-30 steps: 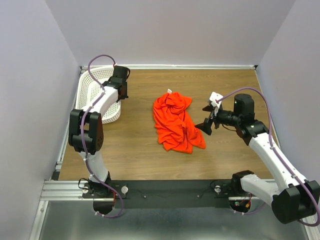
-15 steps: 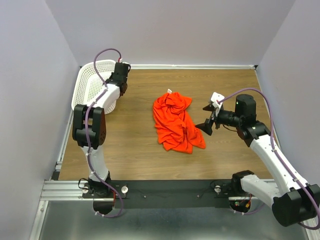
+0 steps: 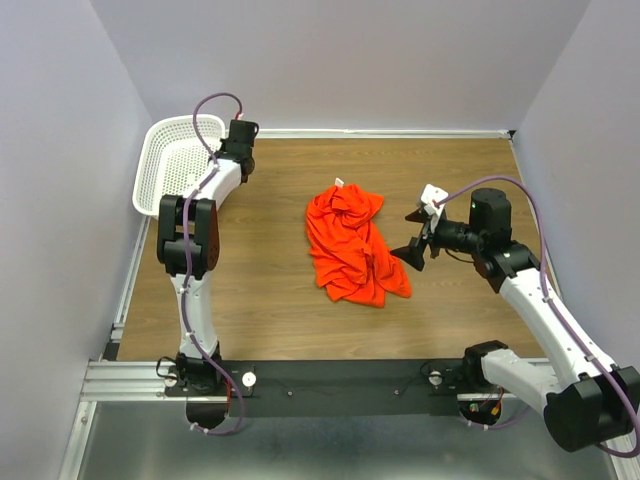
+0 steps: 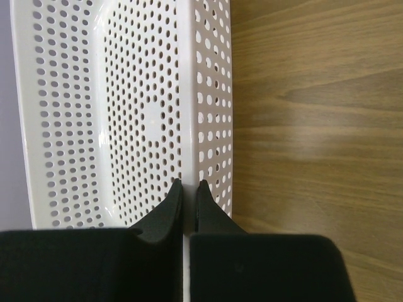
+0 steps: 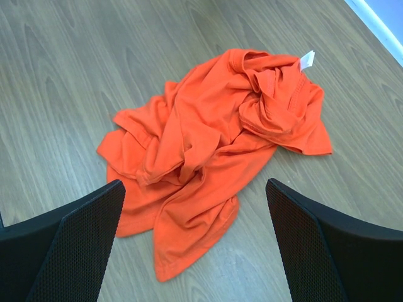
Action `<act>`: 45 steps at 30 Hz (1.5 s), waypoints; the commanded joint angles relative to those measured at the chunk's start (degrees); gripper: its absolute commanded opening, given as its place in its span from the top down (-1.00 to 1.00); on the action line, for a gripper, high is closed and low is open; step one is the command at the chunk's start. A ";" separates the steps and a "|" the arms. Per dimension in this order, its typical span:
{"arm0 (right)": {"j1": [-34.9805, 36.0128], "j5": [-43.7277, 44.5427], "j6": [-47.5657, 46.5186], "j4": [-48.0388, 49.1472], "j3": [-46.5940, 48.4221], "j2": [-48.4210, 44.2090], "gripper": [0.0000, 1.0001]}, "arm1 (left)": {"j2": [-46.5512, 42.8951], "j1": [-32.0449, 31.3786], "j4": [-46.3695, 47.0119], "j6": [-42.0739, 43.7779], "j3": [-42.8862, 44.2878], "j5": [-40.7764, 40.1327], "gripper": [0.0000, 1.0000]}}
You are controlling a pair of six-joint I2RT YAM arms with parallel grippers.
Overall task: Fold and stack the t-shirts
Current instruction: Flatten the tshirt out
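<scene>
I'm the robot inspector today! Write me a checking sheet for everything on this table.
Surface: wooden table, flat wood grain.
Job's things: orange t-shirt, crumpled in the middle, not folded.
Clutter: white basket, standing upright at the far-left corner.
Grippers: left gripper pinched on the basket's wall; right gripper open beside the t-shirt, not touching it.
Cables: purple cable loops over the left arm, another over the right.
Surroundings: pale walls on three sides; metal rail at the near edge.

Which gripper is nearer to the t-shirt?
Right. The right gripper is open just right of the t-shirt, facing it. The left gripper is far away at the back left, shut on the basket rim.
</scene>
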 commanded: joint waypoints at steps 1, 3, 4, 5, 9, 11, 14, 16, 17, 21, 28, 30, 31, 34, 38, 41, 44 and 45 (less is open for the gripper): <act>-0.09 -0.42 -0.51 -1.09 -0.18 0.68 -1.00 | 1.14 0.60 1.75 0.37 2.87 -3.11 1.00; 0.00 -0.42 -0.59 -1.09 -0.18 0.95 -1.00 | 0.88 0.60 2.02 -0.43 3.66 -3.82 0.94; -0.09 -0.33 -0.68 -1.00 -0.18 1.04 -1.00 | 0.70 0.60 1.93 -0.87 4.10 -3.91 0.83; -0.09 -0.24 -0.68 -1.00 -0.27 1.21 -1.00 | 0.44 0.60 1.93 -2.00 4.45 -4.34 0.73; -0.09 -0.15 -0.68 -1.09 -0.27 1.13 -1.00 | -2.72 0.60 2.02 -4.38 5.25 -3.91 0.12; -0.09 -0.24 -0.68 -1.09 -0.27 1.30 -1.00 | -4.65 0.60 1.93 -5.35 5.51 -3.47 0.09; -0.09 -0.33 -0.59 -1.09 -0.36 1.30 -1.00 | -7.64 0.60 1.23 -6.75 5.16 -2.77 -0.13; -0.09 -0.33 -0.51 -1.09 -0.36 1.74 -1.00 | -11.14 0.52 1.05 -9.39 3.77 -1.11 -0.13; -0.09 -0.68 -0.51 -1.09 -0.45 1.83 -1.00 | -12.64 0.43 1.14 -10.44 2.88 0.73 -0.13; -0.09 -1.47 -0.07 -1.09 -0.45 3.49 -1.00 | -24.83 -0.71 6.57 -13.96 -5.02 9.25 -0.23; -0.18 -2.44 2.56 -1.00 -0.18 8.06 -1.00 | -36.99 -5.10 9.93 -14.68 -19.42 32.98 -0.71; -0.18 -2.79 3.62 -1.00 -0.01 10.42 -1.00 | -39.62 -9.23 9.84 -13.54 -21.98 33.45 -0.71; -0.18 -2.97 4.15 -0.91 0.17 11.31 -1.00 | -40.60 -10.72 9.93 -13.44 -24.43 33.10 -0.71; -0.09 -2.79 6.60 -0.39 0.52 15.35 -1.00 | -43.76 -14.94 11.15 -13.27 -29.36 32.74 -0.71; 0.26 -3.41 7.58 0.31 1.05 19.57 -1.00 | -45.88 -17.15 14.67 -12.12 -35.17 33.88 -0.71; 2.71 -1.49 8.19 2.24 1.48 22.91 -0.96 | -45.09 -17.24 15.99 -11.34 -37.11 35.28 -0.69; 7.53 4.03 8.46 2.86 4.38 27.99 -0.89 | -43.60 -17.33 16.08 -10.19 -37.29 36.60 -0.66; 8.34 4.93 8.98 2.95 5.43 29.24 -0.83 | -43.16 -17.33 15.99 -10.01 -37.29 36.87 -0.65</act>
